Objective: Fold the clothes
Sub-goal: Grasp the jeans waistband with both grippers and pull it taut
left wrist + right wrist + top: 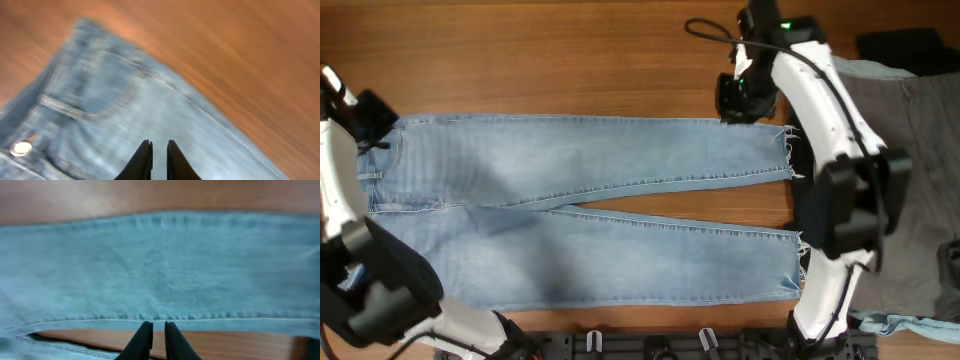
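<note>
Jeans [590,200] flat under left claw [159,146] and right claw [154,326]; both clenched, grasp unclear.

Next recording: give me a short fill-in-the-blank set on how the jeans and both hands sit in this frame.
1. The light-blue jeans lie flat, legs pointing toward the robot's ___ side.
2. The left hand is above the jeans' ___ end, near a metal button.
3. The right hand is ___, not open.
4. Grey-khaki trousers lie past the jeans' frayed ___.
Missing words: right; waist; shut; hems.
</note>
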